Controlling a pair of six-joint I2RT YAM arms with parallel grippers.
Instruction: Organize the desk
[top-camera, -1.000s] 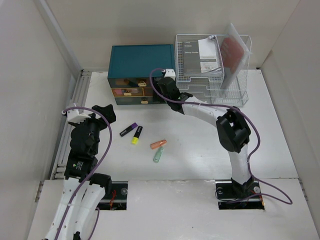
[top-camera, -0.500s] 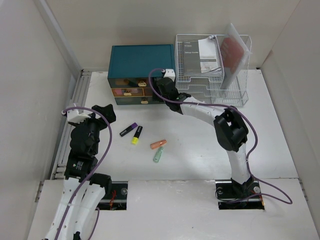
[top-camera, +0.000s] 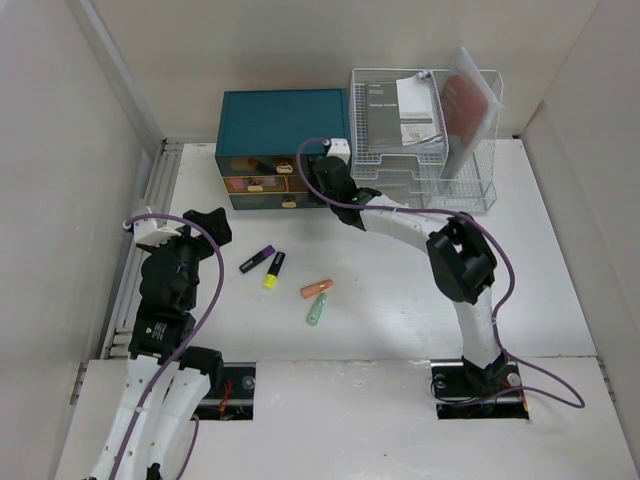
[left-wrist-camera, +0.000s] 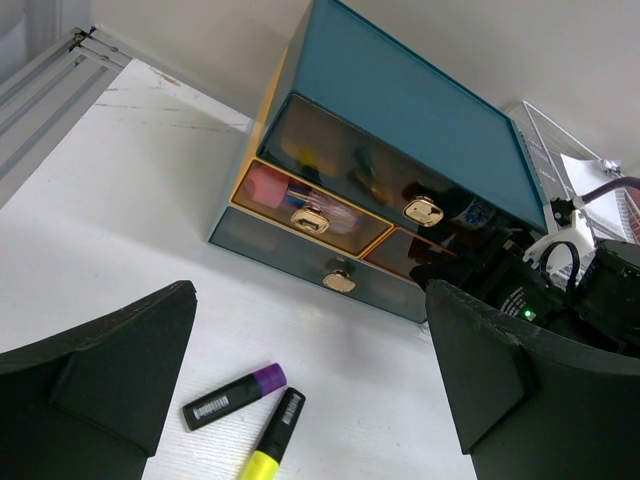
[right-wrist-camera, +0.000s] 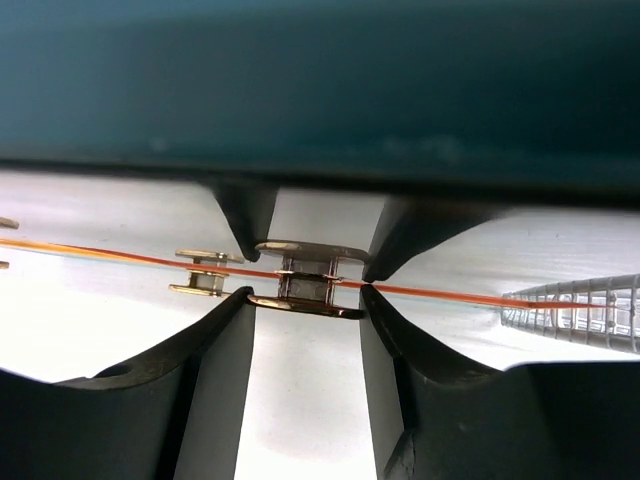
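The white desk (top-camera: 400, 300) carries a teal drawer chest (top-camera: 280, 120) at the back. My right gripper (top-camera: 322, 181) is at the right end of the chest's front. In the right wrist view, my right gripper (right-wrist-camera: 305, 285) has a finger touching each end of a gold drawer knob (right-wrist-camera: 305, 290) on an orange-rimmed drawer. My left gripper (top-camera: 188, 228) hovers wide open at the left, holding nothing. Between its fingers in the left wrist view, where my left gripper (left-wrist-camera: 310, 305) is centred, lie a purple-capped marker (left-wrist-camera: 232, 395) and a yellow-capped marker (left-wrist-camera: 272, 435).
An orange marker (top-camera: 316, 288) and a pale green one (top-camera: 317, 309) lie mid-desk. A white wire rack (top-camera: 425, 130) with papers stands at the back right, next to the chest. Pale walls close in the desk, and two slots (top-camera: 230, 385) cut its front edge.
My right gripper's jaws have narrowed onto the drawer knob, and the right arm has edged slightly toward the chest. The left arm and the markers have not moved.
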